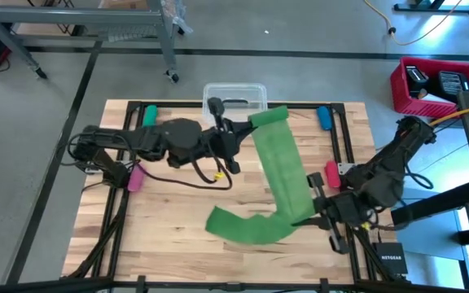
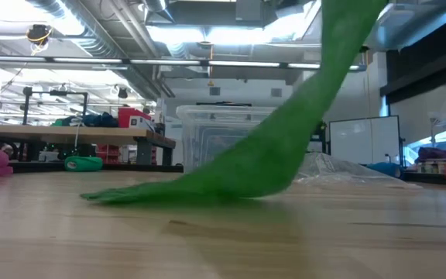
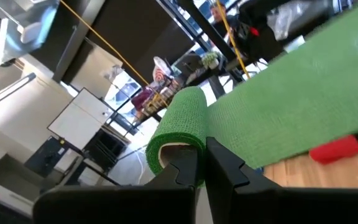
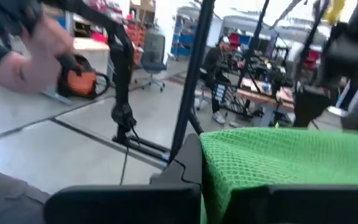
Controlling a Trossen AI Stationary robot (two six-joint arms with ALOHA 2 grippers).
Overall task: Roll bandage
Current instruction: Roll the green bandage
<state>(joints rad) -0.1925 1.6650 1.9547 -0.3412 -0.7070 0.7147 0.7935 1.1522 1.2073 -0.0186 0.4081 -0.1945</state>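
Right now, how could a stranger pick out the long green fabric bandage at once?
Look at the wooden slatted table, right of its middle. The long, bright green strip of soft fabric, the bandage, runs from the left gripper to the right gripper. Neighbouring things are short; only it stretches between both arms.

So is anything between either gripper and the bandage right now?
Nothing visible. The left gripper is shut on the bandage at its curled far end; the right gripper is shut on it near the bend.
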